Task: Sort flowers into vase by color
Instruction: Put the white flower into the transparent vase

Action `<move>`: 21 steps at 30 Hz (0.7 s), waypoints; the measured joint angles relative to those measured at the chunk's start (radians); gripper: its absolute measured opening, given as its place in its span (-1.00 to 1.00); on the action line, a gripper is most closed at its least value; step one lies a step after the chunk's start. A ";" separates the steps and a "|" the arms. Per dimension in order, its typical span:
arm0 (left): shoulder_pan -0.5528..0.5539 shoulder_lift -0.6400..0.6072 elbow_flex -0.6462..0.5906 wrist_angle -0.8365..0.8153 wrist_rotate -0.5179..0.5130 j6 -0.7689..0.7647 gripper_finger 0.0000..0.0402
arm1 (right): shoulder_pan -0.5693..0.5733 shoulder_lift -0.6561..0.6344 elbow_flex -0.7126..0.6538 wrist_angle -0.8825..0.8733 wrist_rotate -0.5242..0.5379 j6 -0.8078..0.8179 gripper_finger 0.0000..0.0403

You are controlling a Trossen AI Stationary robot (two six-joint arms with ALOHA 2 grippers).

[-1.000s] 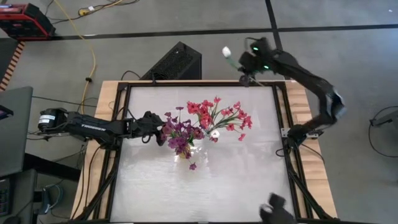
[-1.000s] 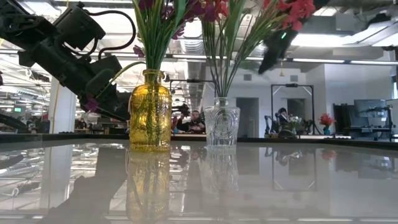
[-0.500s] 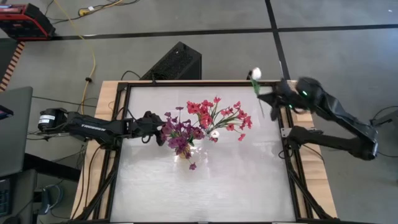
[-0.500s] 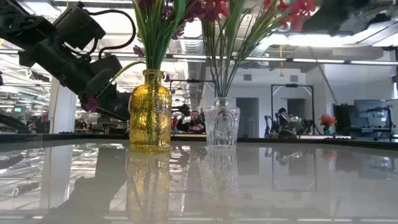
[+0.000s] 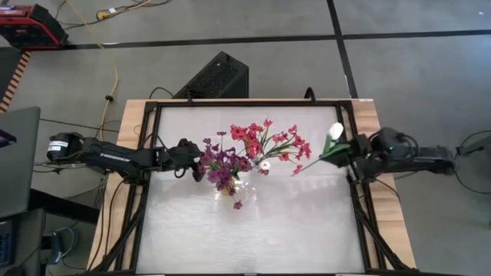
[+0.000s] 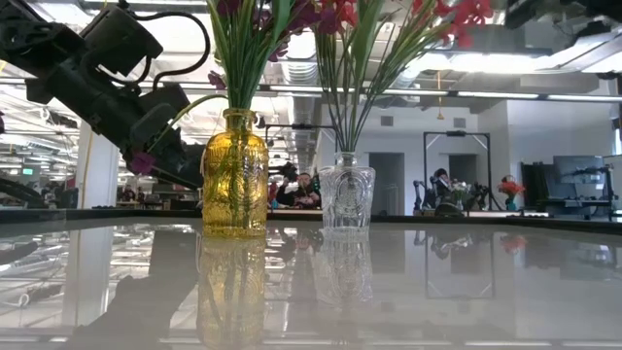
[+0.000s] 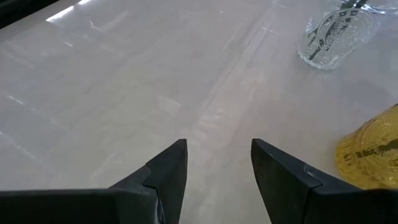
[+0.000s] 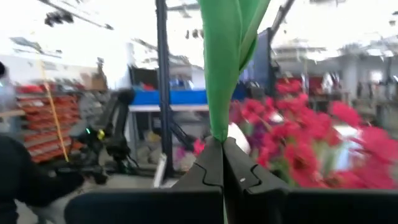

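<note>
A yellow vase (image 6: 234,175) holds purple-magenta sprigs (image 5: 221,165), their stems standing in it. A clear vase (image 6: 347,192) holds red-pink sprigs (image 5: 270,141) the same way, with a white bud (image 5: 265,164) among them. My left gripper (image 5: 201,157) hovers open beside the yellow vase (image 7: 373,152), on its left side. My right gripper (image 5: 347,149) is shut on a white-bud sprig (image 5: 335,131) over the table's right edge, right of the red bunch (image 8: 292,140). My right gripper pinches the white-bud sprig between its two shut fingers at the green leaf and stem (image 8: 216,134), below the bud. The fingers come level from the table's right side. The sprig is lifted clear, its thin stem end (image 5: 305,165) pointing toward the vases.
One purple bloom (image 5: 237,205) hangs low on its stem from the yellow vase. A black frame (image 5: 357,195) runs round the glossy table top. Bare surface stretches along the near half (image 5: 253,238). People sit in the room behind (image 6: 303,190).
My right arm has swung from beyond the table's far right corner toward the near side along the right edge, carrying the white-bud sprig, and has turned so the gripper points toward the vases. The sprig stayed in the shut fingers.
</note>
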 joint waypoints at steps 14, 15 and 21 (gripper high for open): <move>-0.005 0.000 0.000 0.000 -0.010 -0.010 -0.17 | 0.380 0.529 -0.047 0.636 0.250 -0.200 -0.93; -0.005 0.000 0.000 0.000 -0.010 -0.010 -0.17 | 0.400 0.564 -0.034 0.645 0.283 -0.229 -0.93; -0.005 0.000 0.000 0.000 -0.011 -0.005 -0.17 | 0.468 0.789 0.045 0.682 0.591 -0.391 -0.93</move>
